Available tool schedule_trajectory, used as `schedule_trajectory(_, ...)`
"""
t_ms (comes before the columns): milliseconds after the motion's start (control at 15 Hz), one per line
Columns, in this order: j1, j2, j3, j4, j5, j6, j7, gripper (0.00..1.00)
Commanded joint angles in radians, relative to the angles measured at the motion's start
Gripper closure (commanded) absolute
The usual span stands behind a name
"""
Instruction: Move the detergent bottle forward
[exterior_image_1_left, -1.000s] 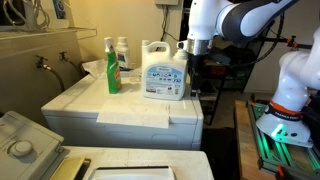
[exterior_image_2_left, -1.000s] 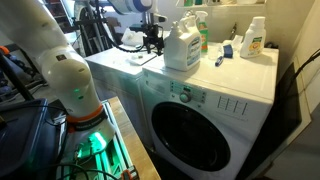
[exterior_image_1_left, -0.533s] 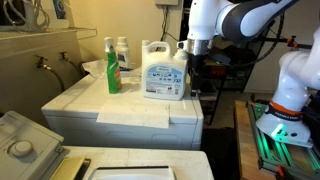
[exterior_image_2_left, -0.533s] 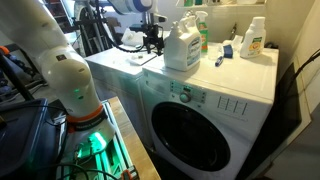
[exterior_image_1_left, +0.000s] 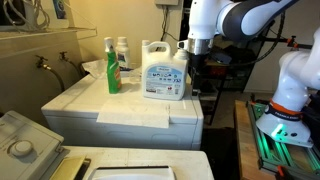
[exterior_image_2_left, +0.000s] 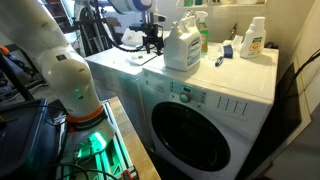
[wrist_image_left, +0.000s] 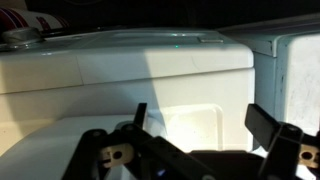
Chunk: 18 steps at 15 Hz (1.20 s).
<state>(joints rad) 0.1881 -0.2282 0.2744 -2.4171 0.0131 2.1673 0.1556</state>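
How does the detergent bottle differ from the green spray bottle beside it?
The detergent bottle is wide and white; the green spray bottle is slim and green. The detergent bottle has a built-in handle and a blue-and-white label; the green spray bottle shows neither. Both stand upright on the white washer top.

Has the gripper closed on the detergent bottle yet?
No: in the wrist view the gripper is open, and only the white washer top and an edge of the bottle show in the gap between its fingers.
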Motion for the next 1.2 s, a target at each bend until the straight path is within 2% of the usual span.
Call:
schedule_trajectory(0, 0.012, -0.158, -0.058, -0.054, 0.033, -0.123, -0.107, 0.00)
schedule_trajectory(133, 0.009, -0.241, -0.089, -0.057, 0.033, -0.192, -0.148, 0.00)
schedule_trajectory(267, 0.003, -0.313, -0.129, -0.038, 0.053, -0.204, -0.169, 0.00)
schedule_trajectory(333, 0.006, -0.322, -0.149, -0.010, 0.063, -0.148, -0.201, 0.00)
schedule_trajectory(533, 0.022, -0.334, -0.196, 0.080, 0.089, -0.105, -0.312, 0.00)
schedule_trajectory(800, 0.038, -0.247, -0.220, 0.211, 0.093, 0.062, -0.433, 0.00)
schedule_trajectory(1000, 0.013, -0.123, -0.185, 0.314, 0.071, 0.144, -0.365, 0.00)
schedule_trajectory(1133, -0.006, -0.024, -0.173, 0.388, 0.068, 0.117, -0.302, 0.00)
